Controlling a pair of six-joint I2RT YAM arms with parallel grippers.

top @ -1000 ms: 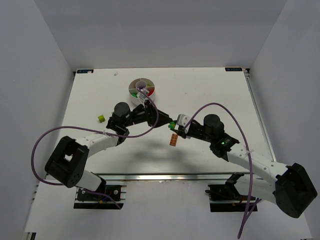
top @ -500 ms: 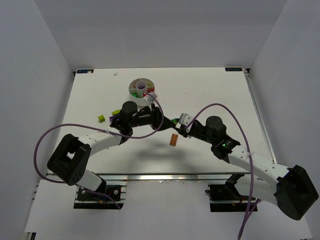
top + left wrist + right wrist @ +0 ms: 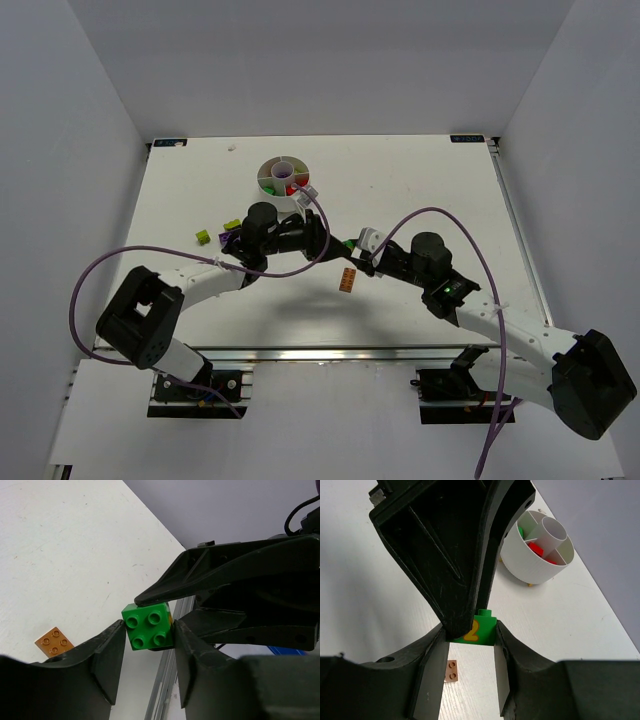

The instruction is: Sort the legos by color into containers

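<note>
Fixed high over the table (image 3: 420, 180), behind its 6 o'clock edge, looking down on everything. Mounted on each wrist, very close in, facing one another. Sharing across all three the green brick (image 3: 148, 626), toward 5 o'clock of the white dish (image 3: 261, 178).

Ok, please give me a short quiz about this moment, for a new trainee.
1. True or false: the orange flat brick lies on the table, outside the white dish.
2. Which brick do the left gripper and the right gripper both pinch? A red, B green, C purple.
3. Which digit is printed on it?
Key: 1 true; 2 B, the green brick; 3 two, in yellow.
</note>
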